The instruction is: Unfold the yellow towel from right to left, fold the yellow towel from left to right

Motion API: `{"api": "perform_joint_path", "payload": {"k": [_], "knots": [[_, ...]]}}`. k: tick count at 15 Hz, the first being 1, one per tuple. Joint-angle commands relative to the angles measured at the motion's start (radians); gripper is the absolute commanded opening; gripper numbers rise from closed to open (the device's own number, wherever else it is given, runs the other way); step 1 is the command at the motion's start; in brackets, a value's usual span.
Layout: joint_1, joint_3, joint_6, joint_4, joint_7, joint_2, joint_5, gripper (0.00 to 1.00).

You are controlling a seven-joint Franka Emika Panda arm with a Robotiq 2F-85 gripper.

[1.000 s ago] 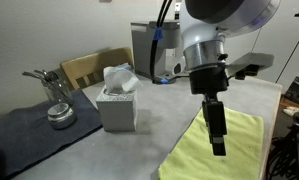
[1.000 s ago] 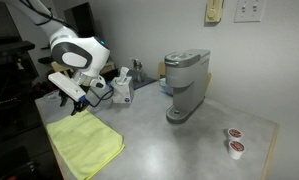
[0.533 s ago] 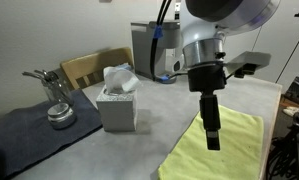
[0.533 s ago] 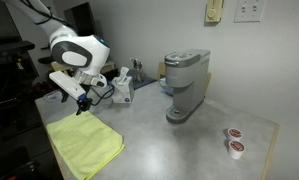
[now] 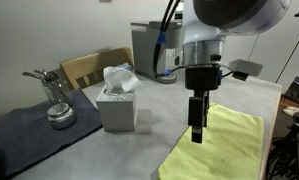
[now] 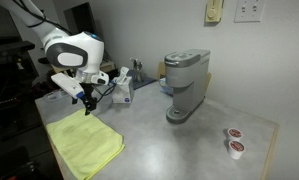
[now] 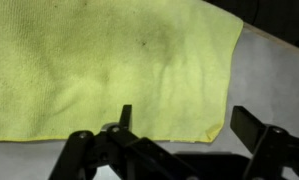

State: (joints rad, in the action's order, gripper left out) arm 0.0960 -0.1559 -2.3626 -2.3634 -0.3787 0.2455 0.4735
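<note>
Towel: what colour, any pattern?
The towel is plain lime-yellow, unpatterned; clearest in the wrist view.

From where I stand, in an exterior view, the towel (image 6: 84,145) lies flat on the bench (image 6: 179,140), at about 8 o'clock from its middle. The pincer (image 6: 88,110) hangs over the towel's far edge. The tissue box (image 6: 122,88) stands at 11 o'clock and the coffee machine (image 6: 185,85) at 12. Two pods (image 6: 234,141) sit together at 4 o'clock, well apart from the towel.
</note>
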Motion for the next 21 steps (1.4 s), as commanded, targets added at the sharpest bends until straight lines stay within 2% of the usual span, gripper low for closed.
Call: {"api": "perform_joint_path", "payload": {"k": [1, 7, 12, 16, 19, 21], "knots": [[0.037, -0.007, -0.138, -0.086, 0.158, -0.058, -0.097, 1.0], [0.098, -0.018, -0.188, -0.134, 0.419, -0.101, -0.254, 1.0], [0.135, -0.041, -0.186, -0.128, 0.559, -0.109, -0.273, 1.0], [0.149, -0.057, -0.168, -0.112, 0.601, -0.092, -0.265, 1.0], [0.139, -0.071, -0.141, -0.103, 0.55, -0.086, -0.232, 1.0], [0.146, -0.068, -0.159, -0.105, 0.58, -0.084, -0.252, 1.0]]}}
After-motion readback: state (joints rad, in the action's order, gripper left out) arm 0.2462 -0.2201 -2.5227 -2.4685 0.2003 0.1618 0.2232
